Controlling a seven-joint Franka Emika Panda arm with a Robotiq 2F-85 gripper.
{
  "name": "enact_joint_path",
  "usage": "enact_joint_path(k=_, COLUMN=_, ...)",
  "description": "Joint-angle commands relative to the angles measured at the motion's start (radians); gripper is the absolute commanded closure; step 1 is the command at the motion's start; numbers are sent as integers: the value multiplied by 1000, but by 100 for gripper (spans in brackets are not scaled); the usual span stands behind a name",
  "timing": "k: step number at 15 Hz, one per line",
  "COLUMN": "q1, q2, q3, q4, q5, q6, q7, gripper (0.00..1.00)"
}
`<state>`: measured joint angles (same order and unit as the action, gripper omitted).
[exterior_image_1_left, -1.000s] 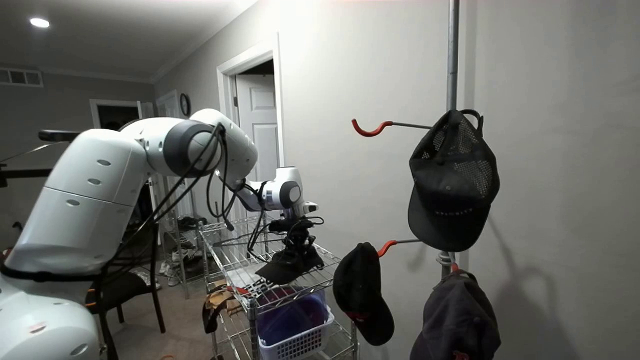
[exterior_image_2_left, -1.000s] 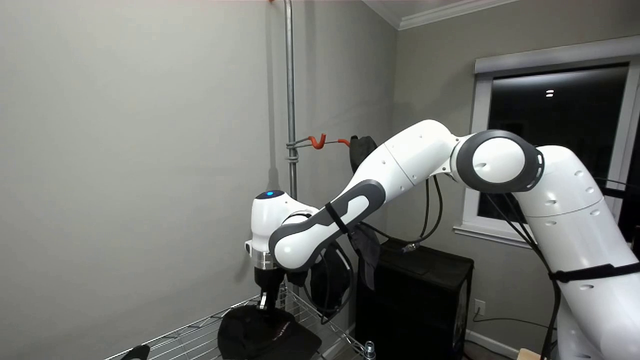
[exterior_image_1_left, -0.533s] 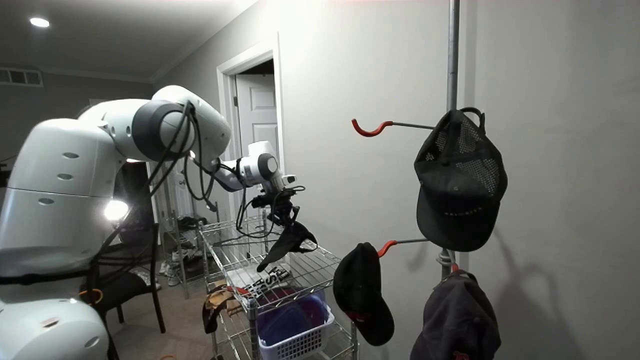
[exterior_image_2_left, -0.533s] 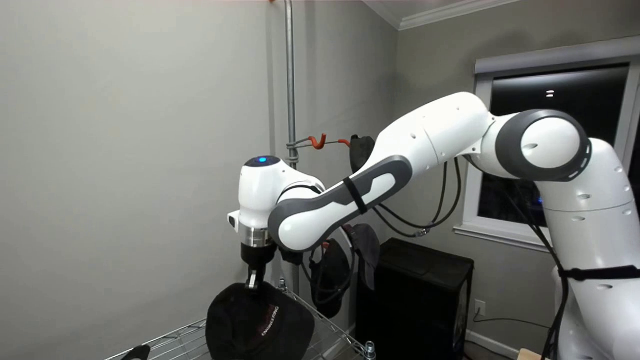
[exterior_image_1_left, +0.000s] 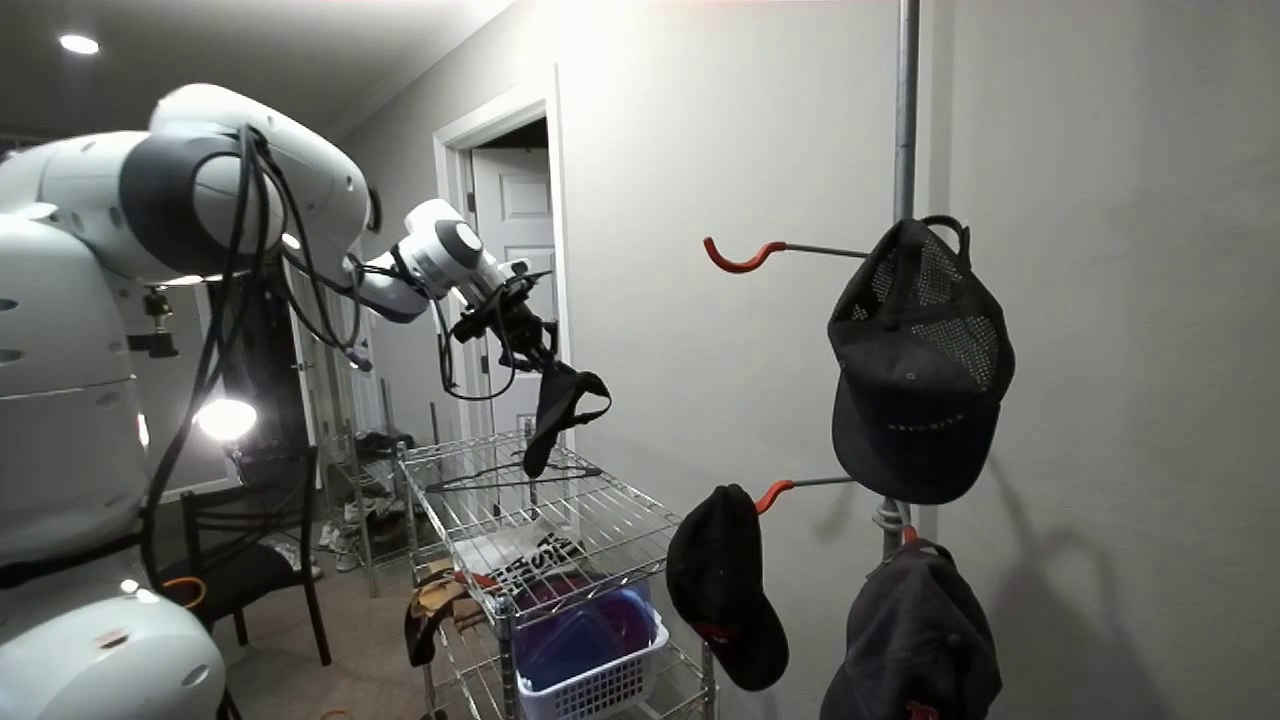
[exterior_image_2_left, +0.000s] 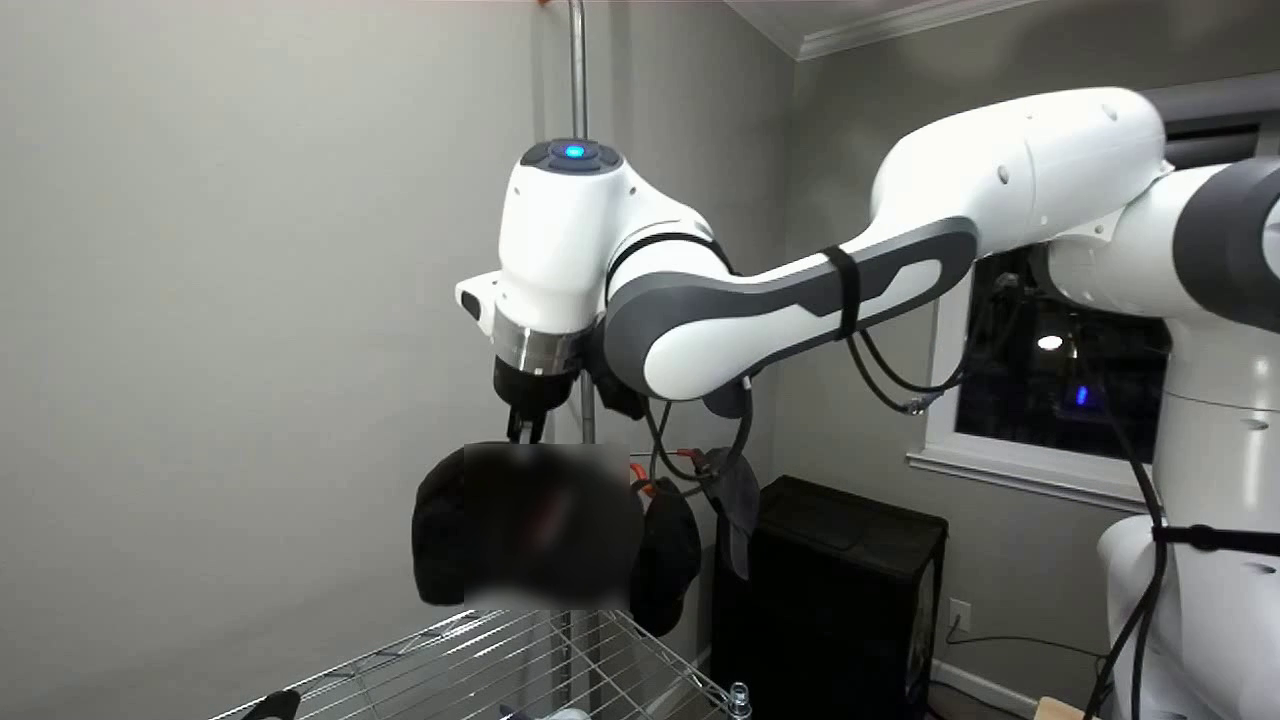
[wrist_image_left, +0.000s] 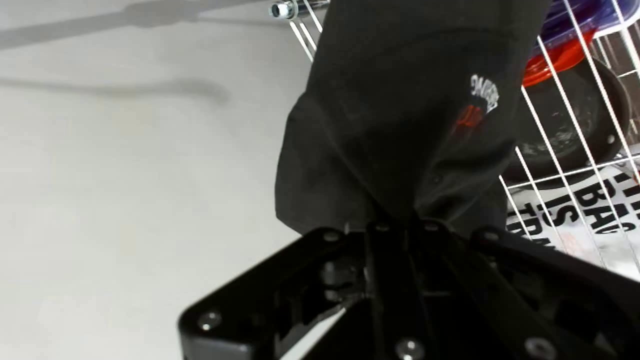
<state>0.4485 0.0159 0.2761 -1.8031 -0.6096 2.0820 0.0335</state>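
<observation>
- Since the earlier frames my gripper (exterior_image_1_left: 545, 362) has carried the black cap (exterior_image_1_left: 553, 408) upward — from lying on the wire shelf (exterior_image_1_left: 590, 590) to hanging clear above it — and has tilted on the way.
- In an exterior view: the black cap hangs beneath my slanted gripper, seized by the crown (exterior_image_1_left: 562, 388), its brim (exterior_image_1_left: 538, 458) pointing down. Well apart to the side are a red hook (exterior_image_1_left: 740, 264) and a mesh-backed cap (exterior_image_1_left: 915, 370).
- In an exterior view: my white arm (exterior_image_2_left: 555, 240) holds the black cap over the same shelf, not touching it; the cap's front is blurred, so its marking cannot be read there.
- Wrist view: my fingers (wrist_image_left: 382, 275) are clenched on a pinch of crown cloth, with folds fanning out from the tips and white lettering (wrist_image_left: 485, 91) farther out. I judge the load light, the crown soft, the brim stiffer, the woven cloth neither slippery nor fragile.
- Wrist view, hold: gathered crown seems the best place to grasp — the folds should give my fingers bulk. Pinching the brim might crease it; the free brim may swing or twist if I move sharply.
</observation>
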Motion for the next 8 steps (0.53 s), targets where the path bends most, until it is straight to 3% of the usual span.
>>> enact_joint_path(k=1, q1=-40, q2=-132, q3=35, q4=-30, q5=-88, q6=-54, q7=23, gripper=97)
enact_joint_path(k=8, q1=-133, q2=-278, q3=44, q4=10, q5=-136, q6=-82, q7=20, gripper=97)
